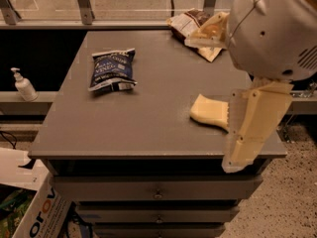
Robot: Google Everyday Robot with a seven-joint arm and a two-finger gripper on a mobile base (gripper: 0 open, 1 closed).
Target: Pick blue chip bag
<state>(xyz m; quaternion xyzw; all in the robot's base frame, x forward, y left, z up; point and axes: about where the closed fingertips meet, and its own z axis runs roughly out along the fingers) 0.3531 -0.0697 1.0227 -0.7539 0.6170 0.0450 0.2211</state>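
The blue chip bag [113, 69] lies flat on the grey table top [148, 118], left of the middle, dark navy with white lettering and white crimped ends. My gripper [207, 34] is open over the right side of the table, its fingers spanning from the brown-and-white bag to the sponge, well to the right of the blue bag and not touching it. The arm's big round white housing [272, 29] and a pale gripper finger fill the right side.
A brown-and-white bag [188, 20] lies at the back right, partly hidden by the gripper. A pale yellow sponge [209, 114] sits at the front right, partly behind the near gripper finger. A pump bottle [23, 85] stands on a ledge to the left. A cardboard box [37, 212] is on the floor, lower left.
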